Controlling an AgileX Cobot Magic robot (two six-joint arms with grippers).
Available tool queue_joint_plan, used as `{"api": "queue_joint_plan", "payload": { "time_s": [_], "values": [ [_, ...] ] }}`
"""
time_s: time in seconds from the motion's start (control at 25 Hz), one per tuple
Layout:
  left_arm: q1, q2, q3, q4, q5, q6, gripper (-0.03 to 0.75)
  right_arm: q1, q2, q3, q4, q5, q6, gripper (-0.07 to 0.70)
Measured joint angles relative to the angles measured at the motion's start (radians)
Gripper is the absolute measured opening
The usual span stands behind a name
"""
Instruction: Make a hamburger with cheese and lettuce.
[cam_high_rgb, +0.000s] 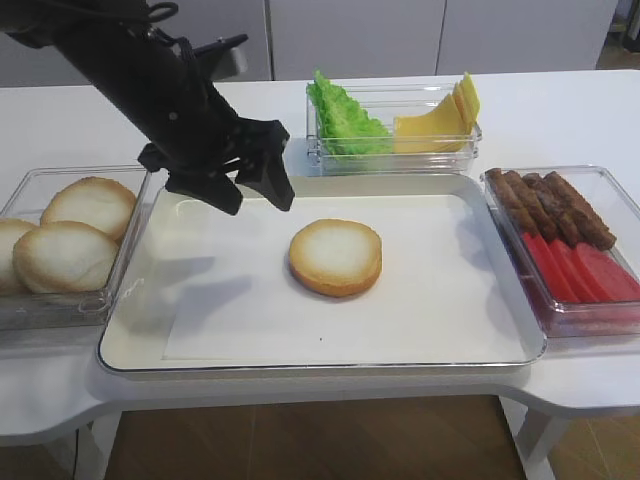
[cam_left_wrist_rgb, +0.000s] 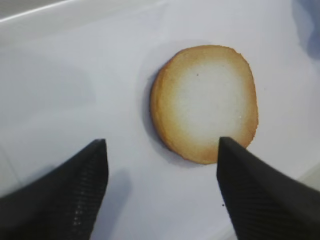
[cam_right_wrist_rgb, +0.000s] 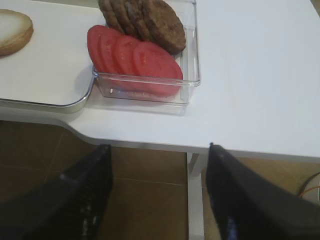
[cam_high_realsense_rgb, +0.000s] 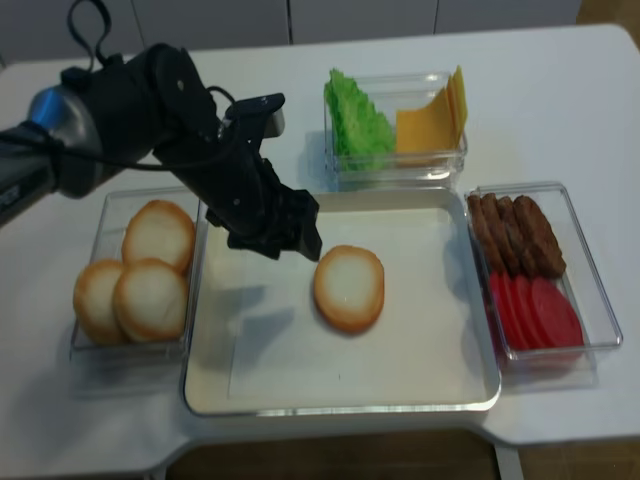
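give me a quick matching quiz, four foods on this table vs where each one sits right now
Things:
1. bun half
2. lettuce
3. tomato slices
4. spare buns

Places:
A. clear box left of the tray
B. on the white tray, by itself
C. far clear box, beside the cheese
D. right clear box, in front of the brown patties

Pairs: 1-B, 2-C, 3-D, 4-A

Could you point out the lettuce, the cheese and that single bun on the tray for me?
lettuce (cam_high_rgb: 345, 118): front overhead view, middle of the green leaves.
cheese (cam_high_rgb: 432, 125): front overhead view, face of the front slice.
bun (cam_left_wrist_rgb: 210, 100): left wrist view, pale centre.
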Motion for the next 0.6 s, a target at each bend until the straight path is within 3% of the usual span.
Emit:
{"api": "queue_joint_plan", "payload": {
  "time_s": [0.6],
  "values": [
    [0.0, -0.142, -0.042, 0.401, 0.228, -0.143, 0.496, 0.0, 0.0, 0.0, 0.0, 0.0, 0.004, 0.452]
  ]
}}
